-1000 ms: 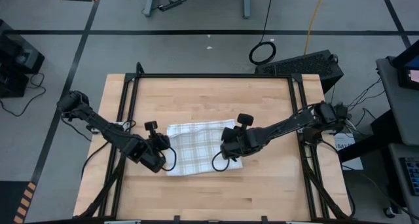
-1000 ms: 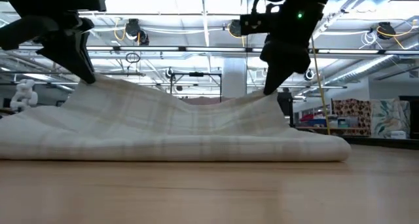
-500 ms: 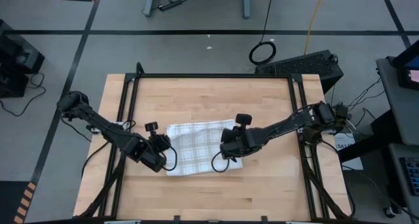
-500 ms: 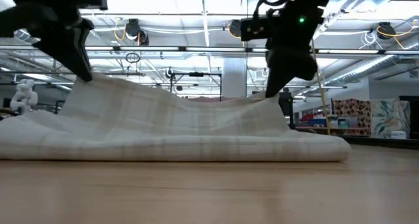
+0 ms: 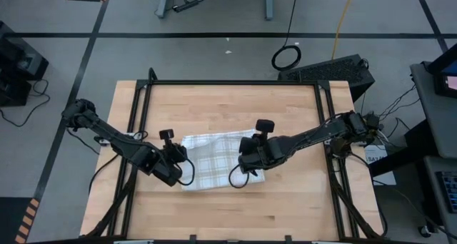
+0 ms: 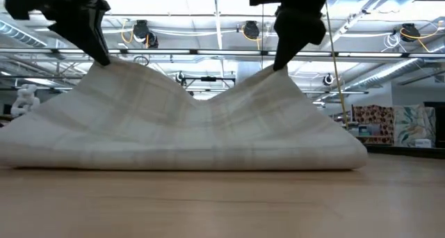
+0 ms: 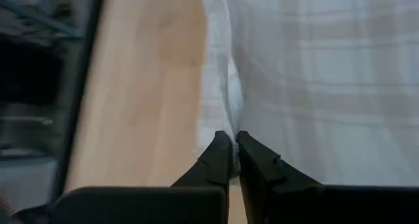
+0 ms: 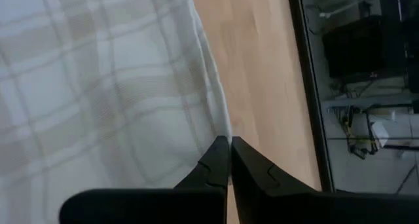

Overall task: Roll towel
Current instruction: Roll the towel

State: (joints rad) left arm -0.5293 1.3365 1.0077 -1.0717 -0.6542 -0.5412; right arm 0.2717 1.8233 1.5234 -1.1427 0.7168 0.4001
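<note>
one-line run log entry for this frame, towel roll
step: lifting near edge | left gripper: shut on towel corner | right gripper: shut on other corner | towel: edge raised, sagging between grips, rest on table

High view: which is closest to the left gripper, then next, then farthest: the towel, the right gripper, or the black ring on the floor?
From the left gripper:
1. The towel: pinched in it, at the table's middle.
2. The right gripper: across the towel, pinching its other side.
3. The black ring: on the floor beyond the table's far edge.

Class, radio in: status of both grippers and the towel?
Left gripper shut on towel edge. Right gripper shut on opposite edge. Both pinched points raised, middle sagging. Nothing in the way.
</note>
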